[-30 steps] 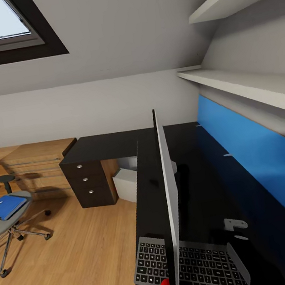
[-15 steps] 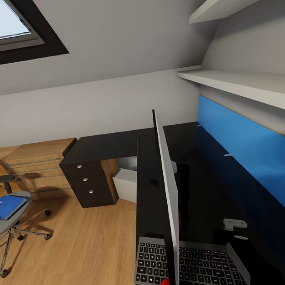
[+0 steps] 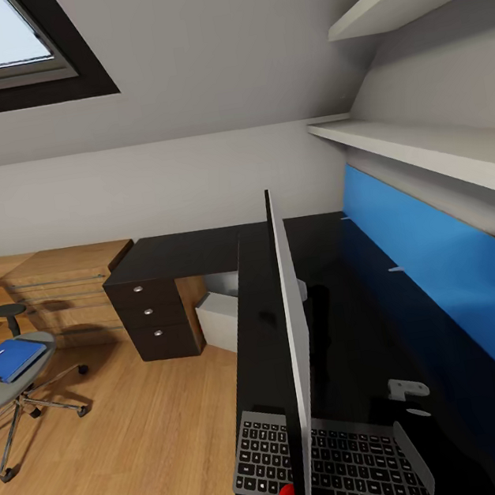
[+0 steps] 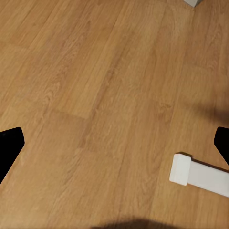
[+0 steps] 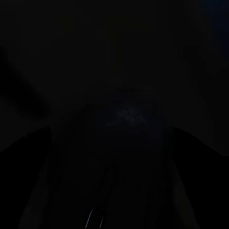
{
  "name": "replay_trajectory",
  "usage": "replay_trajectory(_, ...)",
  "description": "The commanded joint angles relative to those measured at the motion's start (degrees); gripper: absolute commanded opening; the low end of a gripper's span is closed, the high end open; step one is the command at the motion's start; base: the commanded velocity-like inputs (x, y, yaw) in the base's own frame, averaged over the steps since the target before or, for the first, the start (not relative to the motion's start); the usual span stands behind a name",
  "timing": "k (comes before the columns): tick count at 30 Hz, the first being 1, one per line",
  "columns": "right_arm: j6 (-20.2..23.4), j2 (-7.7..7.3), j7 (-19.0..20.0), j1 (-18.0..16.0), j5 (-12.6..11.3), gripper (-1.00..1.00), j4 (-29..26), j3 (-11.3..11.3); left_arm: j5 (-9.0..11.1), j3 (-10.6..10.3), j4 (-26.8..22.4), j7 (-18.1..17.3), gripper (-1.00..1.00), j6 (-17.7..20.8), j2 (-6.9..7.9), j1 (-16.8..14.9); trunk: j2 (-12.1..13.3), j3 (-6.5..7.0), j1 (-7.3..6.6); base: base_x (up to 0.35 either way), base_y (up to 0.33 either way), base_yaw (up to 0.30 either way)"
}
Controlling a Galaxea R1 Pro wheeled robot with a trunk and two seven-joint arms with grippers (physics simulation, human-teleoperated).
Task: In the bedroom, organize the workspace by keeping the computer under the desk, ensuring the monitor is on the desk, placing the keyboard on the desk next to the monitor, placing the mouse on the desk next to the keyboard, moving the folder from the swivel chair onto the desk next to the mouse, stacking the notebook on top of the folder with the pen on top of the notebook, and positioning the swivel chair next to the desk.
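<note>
The monitor stands edge-on on the glossy black desk with the keyboard lying flat right at its base, and the light-grey computer sits under the desk beside the black drawer unit. Way off by itself on the wood floor, the swivel chair has the blue folder on its seat. Left gripper hangs over bare floorboards with its jaws spread wide and nothing in them; the right wrist view is basically pitch black, so I can't tell what that gripper's doing.
</note>
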Motion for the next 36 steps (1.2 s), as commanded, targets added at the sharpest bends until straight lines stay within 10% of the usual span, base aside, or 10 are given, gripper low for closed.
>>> replay_trajectory(1, 0.2, 0.04, -0.2, 0.0, -0.5, -1.00, -0.1, -0.1, 0.5, -0.3, 0.0, 0.0, 1.00, -0.2, -0.01, 0.0, 0.0, -0.07, 0.00, 0.000, 0.000, 0.000)
replay_trajectory(36, -1.8, 0.02, -0.1, 0.0, -0.4, -1.00, -0.3, -0.1, 0.5, -0.2, 0.0, 0.0, 1.00, -0.2, 0.59, 0.0, 0.0, -0.07, 0.00, 0.018, 0.000, 0.000)
